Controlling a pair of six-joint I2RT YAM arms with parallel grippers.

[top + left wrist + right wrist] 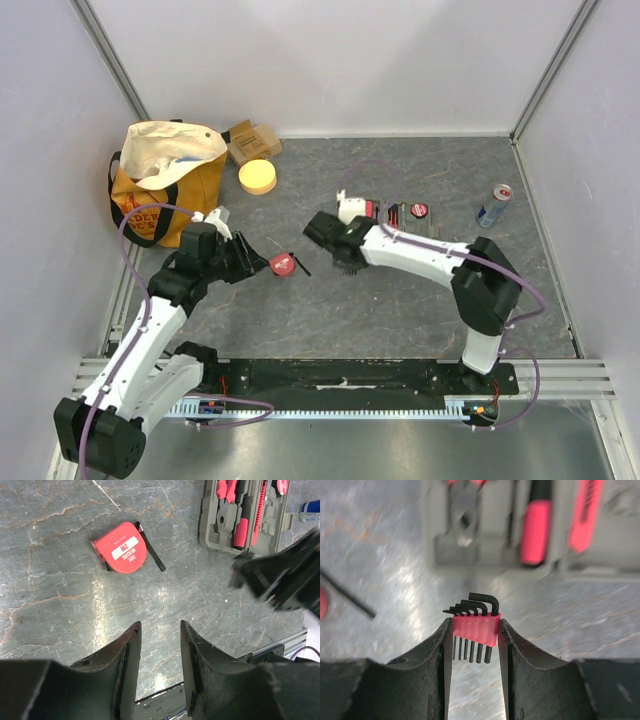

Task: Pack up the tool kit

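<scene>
The tool kit [209,536] lay open on the table [300,300] just beyond the right gripper [475,622], whose jaws clamped a red rack of hex keys [474,630] and should square it over its slot before letting go; the left gripper [160,627] hung slightly parted, empty.
</scene>
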